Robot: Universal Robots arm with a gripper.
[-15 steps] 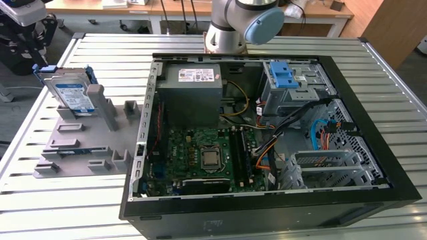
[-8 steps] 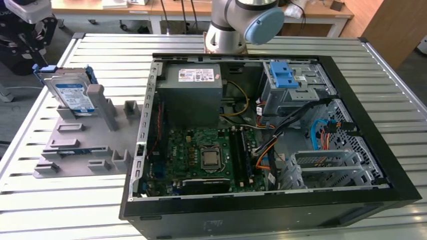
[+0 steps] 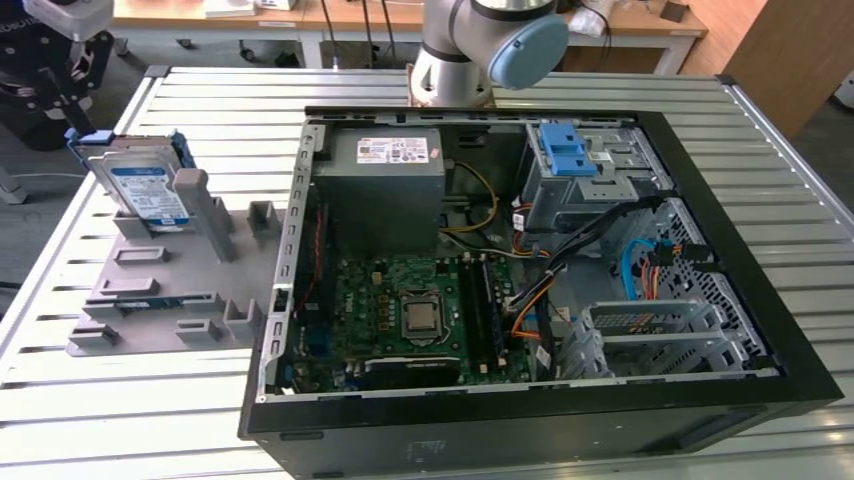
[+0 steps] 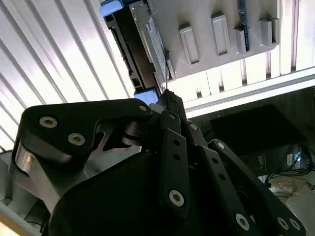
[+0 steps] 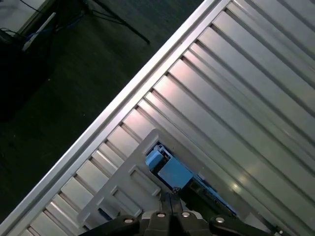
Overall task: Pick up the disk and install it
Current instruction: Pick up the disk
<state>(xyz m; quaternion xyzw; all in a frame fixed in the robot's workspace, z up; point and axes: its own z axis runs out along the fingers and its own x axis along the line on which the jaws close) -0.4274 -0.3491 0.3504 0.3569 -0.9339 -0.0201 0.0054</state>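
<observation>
Slatted aluminium table (image 3: 160, 420) carries the whole scene, with wooden benches behind it; on it sit one open black computer case (image 3: 747, 380) and one grey moulded fixture (image 3: 147, 300), side by side, the fixture at the exterior view's left. One disk (image 3: 140, 185) stands on edge in the far end of that fixture, outside the case; its silver face bears a blue-and-white label (image 3: 150, 190) and a blue bracket frames it; the print on the label is too small to read. Inside the case lie one grey power-supply box (image 3: 380, 190) with one white sticker (image 3: 391, 150), likewise unreadable, one green motherboard (image 3: 387, 300), and one light-blue ridged latch (image 3: 567, 150) on the drive cage. The arm (image 3: 467, 50) rises behind the case. In both wrist views the gripper (image 4: 168, 98) (image 5: 172, 196) has its fingertips drawn together with nothing between them; it hangs close to the disk (image 4: 142, 44) (image 5: 170, 169), near the blue bracket end, above the fixture (image 4: 206, 49) (image 5: 128, 187); whether the tips touch the bracket I cannot tell.
</observation>
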